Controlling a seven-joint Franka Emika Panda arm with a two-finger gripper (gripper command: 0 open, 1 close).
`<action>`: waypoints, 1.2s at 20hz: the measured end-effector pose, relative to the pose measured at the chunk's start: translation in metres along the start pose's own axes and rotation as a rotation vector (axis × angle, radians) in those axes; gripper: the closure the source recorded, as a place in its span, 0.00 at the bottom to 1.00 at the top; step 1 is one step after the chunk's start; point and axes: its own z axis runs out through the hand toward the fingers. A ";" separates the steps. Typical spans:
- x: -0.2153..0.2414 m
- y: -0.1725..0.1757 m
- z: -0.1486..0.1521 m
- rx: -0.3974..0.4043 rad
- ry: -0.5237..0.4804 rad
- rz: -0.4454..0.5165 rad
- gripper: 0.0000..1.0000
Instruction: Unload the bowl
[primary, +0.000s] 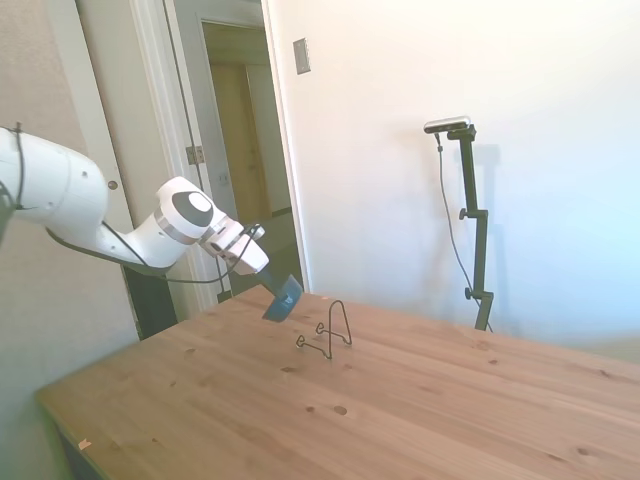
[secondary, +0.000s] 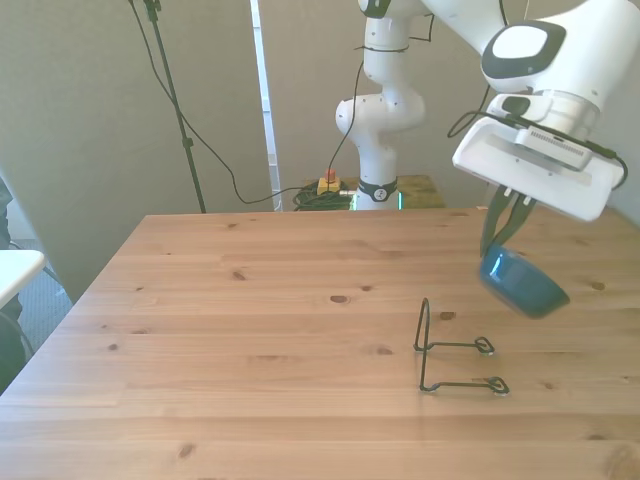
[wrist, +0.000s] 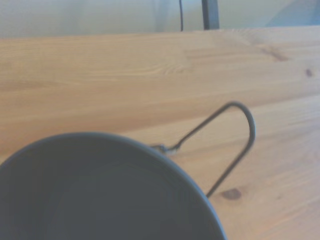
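Bowl (secondary: 522, 283) in pincer (secondary: 503, 228), beside wire rack (secondary: 455, 350).

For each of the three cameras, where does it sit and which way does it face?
Side view: off one side of the table, looking across it; the arm enters from the picture's left, gripper holding the bowl above the wood.
Front view: across the table, facing the robot's base; wire rack stands empty.
Wrist view: on the wrist, looking past the bowl's rim; no robot parts.
All share bowl and rack.
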 end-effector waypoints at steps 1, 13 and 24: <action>0.008 0.016 -0.002 0.006 -0.041 -0.007 1.00; 0.089 0.172 0.099 0.048 -0.393 0.052 1.00; 0.120 0.159 0.179 -0.007 -0.598 0.171 0.00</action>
